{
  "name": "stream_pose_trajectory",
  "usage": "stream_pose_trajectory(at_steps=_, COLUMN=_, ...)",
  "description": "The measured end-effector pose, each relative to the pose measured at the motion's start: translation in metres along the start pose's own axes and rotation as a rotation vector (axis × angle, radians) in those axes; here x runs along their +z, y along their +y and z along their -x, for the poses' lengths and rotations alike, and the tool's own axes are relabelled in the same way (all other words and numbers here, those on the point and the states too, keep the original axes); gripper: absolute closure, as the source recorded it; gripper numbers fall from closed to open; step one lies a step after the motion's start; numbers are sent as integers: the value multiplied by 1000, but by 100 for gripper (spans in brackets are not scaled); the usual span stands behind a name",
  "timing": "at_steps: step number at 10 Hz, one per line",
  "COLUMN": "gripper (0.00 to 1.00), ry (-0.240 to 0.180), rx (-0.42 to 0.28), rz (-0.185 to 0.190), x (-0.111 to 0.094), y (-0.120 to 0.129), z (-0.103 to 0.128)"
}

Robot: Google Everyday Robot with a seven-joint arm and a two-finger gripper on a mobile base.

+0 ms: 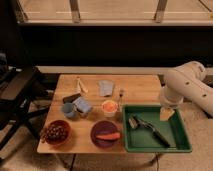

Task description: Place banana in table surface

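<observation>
Banana (80, 85) lies on the surface (136, 84); gripper (166, 114) hangs over the tray (176, 134).
Going left to right: a reddish bowl (55, 132) of dark grapes sits at 8 o'clock of the surface; a blue mug (69, 110) stands at 9 o'clock with a blue cloth (83, 105) just beside it; the pale banana rests flat at 11 o'clock, apart from everything else; a grey-blue cloth (105, 88) lies at 12 o'clock; an orange cup (109, 106) is near the middle; a purple plate (97, 140) at 6 o'clock carries the carrot (108, 135); the green tray at 4 o'clock holds a dark tool (150, 129); the gripper, on the white arm (187, 87), is over the tray's 1 o'clock corner, and whether it is wide or narrow I cannot tell.
</observation>
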Motion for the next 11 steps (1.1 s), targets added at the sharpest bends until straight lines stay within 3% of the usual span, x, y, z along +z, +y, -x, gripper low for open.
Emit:
stream_pose_trajectory(at_steps=3, gripper=35, ry=-2, rx=3, rz=-3, x=-2, y=-2, z=0)
stream_pose_trajectory(at_steps=5, gripper=35, ry=-44, rx=33, rz=9, x=-13, y=-10, z=7)
stream_pose_trajectory(at_steps=8, gripper=35, ry=-194, rx=159, rz=33, x=-34, y=-47, z=45)
stream_pose_trajectory(at_steps=9, gripper=35, ry=-282, rx=263, rz=25, x=-40, y=-57, z=56)
stream_pose_trajectory(at_steps=11, gripper=35, ry=-369, rx=381, rz=10, x=-49, y=-67, z=62)
